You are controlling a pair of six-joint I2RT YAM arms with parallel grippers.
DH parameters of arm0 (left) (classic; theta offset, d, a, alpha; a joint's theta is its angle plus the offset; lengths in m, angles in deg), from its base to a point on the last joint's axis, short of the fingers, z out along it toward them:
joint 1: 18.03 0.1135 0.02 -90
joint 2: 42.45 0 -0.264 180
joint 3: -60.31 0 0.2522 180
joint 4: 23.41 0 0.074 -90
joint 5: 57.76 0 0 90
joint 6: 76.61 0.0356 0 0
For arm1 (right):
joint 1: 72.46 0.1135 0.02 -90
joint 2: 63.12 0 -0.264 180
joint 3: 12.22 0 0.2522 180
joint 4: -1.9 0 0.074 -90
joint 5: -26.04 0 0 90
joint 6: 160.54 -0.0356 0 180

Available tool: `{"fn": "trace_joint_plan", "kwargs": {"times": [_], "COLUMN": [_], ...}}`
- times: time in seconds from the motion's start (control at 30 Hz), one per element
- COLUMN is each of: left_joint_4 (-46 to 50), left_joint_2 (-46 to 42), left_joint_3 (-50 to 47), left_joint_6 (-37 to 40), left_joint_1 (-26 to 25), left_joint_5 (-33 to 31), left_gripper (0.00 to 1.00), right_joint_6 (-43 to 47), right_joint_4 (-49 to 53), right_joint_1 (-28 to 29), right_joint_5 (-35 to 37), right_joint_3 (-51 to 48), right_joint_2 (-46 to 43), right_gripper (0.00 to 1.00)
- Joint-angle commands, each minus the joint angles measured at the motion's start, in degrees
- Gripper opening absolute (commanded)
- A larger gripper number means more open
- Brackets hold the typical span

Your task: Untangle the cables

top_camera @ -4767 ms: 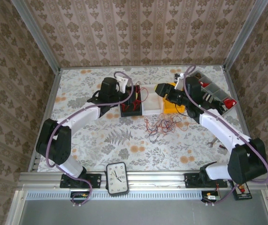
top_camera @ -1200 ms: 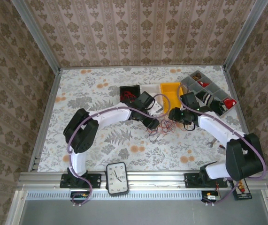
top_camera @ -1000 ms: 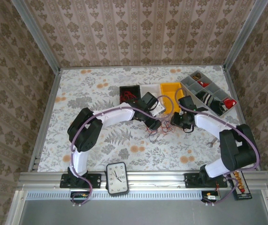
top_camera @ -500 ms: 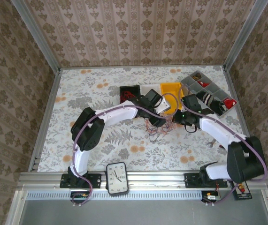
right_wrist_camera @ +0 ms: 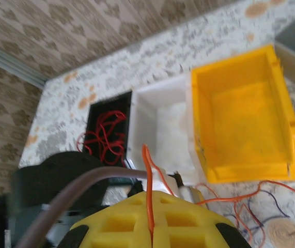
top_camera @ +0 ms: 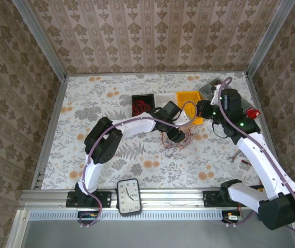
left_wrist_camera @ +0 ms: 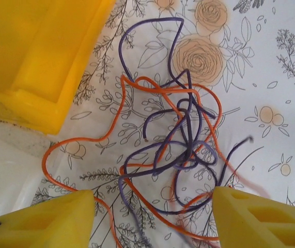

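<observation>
Two fingers of the right gripper (right_wrist_camera: 150, 209) are clamped on one orange cable (right_wrist_camera: 147, 170), lifted near the yellow bin (right_wrist_camera: 243, 170). The left gripper (left_wrist_camera: 150, 206) hangs half open, straddling the tangled cables (left_wrist_camera: 186, 150) on the table (top_camera: 111, 165), arm stretched forward.

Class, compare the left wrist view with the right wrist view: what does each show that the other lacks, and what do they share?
Left wrist, not right: the knotted tangle of purple and orange cables lying on the floral tablecloth in front of the open left claw. Right wrist, not left: the black bin holding red cables, and the right claw shut on an orange cable. Both: the yellow bin and the tablecloth.
</observation>
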Motion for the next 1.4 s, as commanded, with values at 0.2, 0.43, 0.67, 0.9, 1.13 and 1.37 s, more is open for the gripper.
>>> {"fn": "trace_joint_plan", "kwargs": {"times": [0.2, 0.43, 0.67, 0.9, 1.13, 1.37], "left_joint_4": [-1.54, -1.64, -1.98, -3.66, -4.24, -5.61], "left_joint_2": [1.75, 3.53, 4.98, 5.04, 1.48, -8.92], "left_joint_3": [-4.18, -4.79, -6.15, -7.73, -13.90, -27.28], "left_joint_6": [0.04, -0.67, -1.21, -2.69, -6.17, -9.94], "left_joint_1": [-0.10, -0.23, 0.05, 1.35, 2.49, 5.39], "left_joint_5": [0.19, -0.28, -1.12, 0.38, -4.83, -8.32], "left_gripper": [0.61, 0.60, 0.39, 0.00, 0.00, 0.00], "right_joint_6": [0.86, 5.53, 8.58, 10.22, 13.34, 11.58], "right_joint_4": [-5.50, -5.89, -7.30, -9.06, -6.76, -4.44], "right_joint_1": [-2.46, -4.14, -6.46, -8.93, -12.33, -16.95], "right_joint_5": [4.28, 4.48, 3.77, 3.71, 9.51, 8.20], "right_joint_3": [10.26, 18.20, 24.61, 30.72, 34.70, 35.27], "right_joint_2": [-2.77, -1.70, -0.56, 0.98, 1.36, 2.00], "right_gripper": [0.00, 0.00, 0.00, 0.00, 0.00, 0.00]}}
